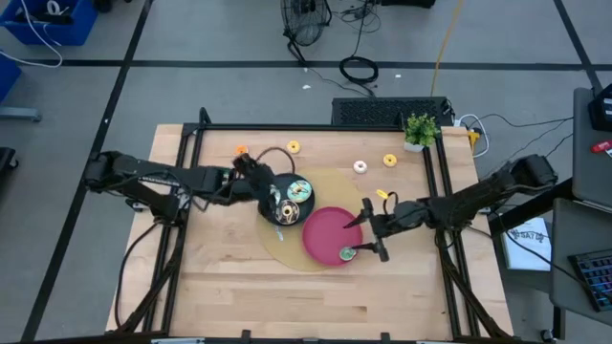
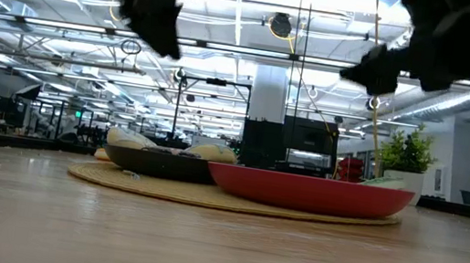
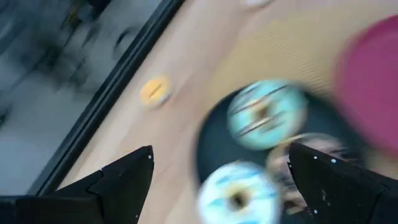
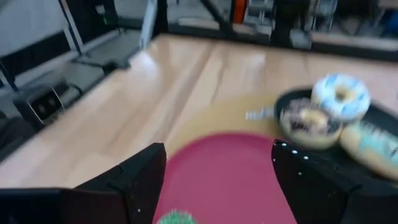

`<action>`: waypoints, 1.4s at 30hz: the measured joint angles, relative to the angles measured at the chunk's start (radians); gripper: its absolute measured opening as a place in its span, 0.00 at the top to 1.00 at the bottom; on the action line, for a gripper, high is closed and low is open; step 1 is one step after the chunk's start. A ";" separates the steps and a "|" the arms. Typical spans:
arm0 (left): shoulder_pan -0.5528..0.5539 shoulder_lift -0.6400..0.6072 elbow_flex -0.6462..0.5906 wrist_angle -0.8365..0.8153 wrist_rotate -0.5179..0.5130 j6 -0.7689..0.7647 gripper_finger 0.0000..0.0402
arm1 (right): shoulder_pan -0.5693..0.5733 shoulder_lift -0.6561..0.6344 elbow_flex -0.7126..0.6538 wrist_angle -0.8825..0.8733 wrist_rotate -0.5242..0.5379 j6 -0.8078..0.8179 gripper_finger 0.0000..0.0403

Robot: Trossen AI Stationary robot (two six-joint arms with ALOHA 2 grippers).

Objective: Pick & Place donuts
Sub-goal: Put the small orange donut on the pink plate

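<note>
A black plate [image 1: 271, 188] holds several donuts: a teal one [image 3: 267, 115], a white-and-blue one [image 3: 239, 193] and a brown one [image 4: 308, 121]. Beside it a red plate [image 1: 325, 229] carries one green donut [image 1: 347, 254] near its edge. Loose donuts lie on the table: orange [image 1: 241, 150], yellow [image 1: 294, 146], pale [image 1: 360, 166] and yellow [image 1: 389, 160]. My left gripper [image 1: 251, 170] hovers open at the black plate's left rim. My right gripper [image 1: 368, 232] is open at the red plate's right side, above the green donut [image 4: 177, 218].
Both plates sit on a round tan mat [image 1: 287, 250]. A small potted plant [image 1: 421, 129] stands at the far right corner. A black frame [image 1: 316, 127] runs along the table's edges. Bare wood spreads across the near half of the table [image 1: 287, 296].
</note>
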 joint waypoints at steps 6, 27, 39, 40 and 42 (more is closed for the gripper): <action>0.190 0.006 0.000 -0.236 0.012 -0.127 0.09 | 0.000 -0.119 0.000 0.000 0.005 -0.038 0.32; 0.845 0.234 0.000 -0.145 0.436 -0.096 0.09 | 0.000 -0.155 0.000 -0.036 0.005 -0.125 0.33; 0.881 0.445 0.002 -0.070 0.422 0.013 0.09 | 0.000 -0.155 0.000 -0.035 0.005 -0.144 0.34; 0.885 0.445 0.002 -0.067 0.418 0.037 0.09 | 0.000 -0.155 0.000 -0.035 0.005 -0.149 0.34; 0.887 0.445 0.002 -0.055 0.407 0.092 0.09 | 0.000 -0.155 0.000 -0.035 0.005 -0.150 0.34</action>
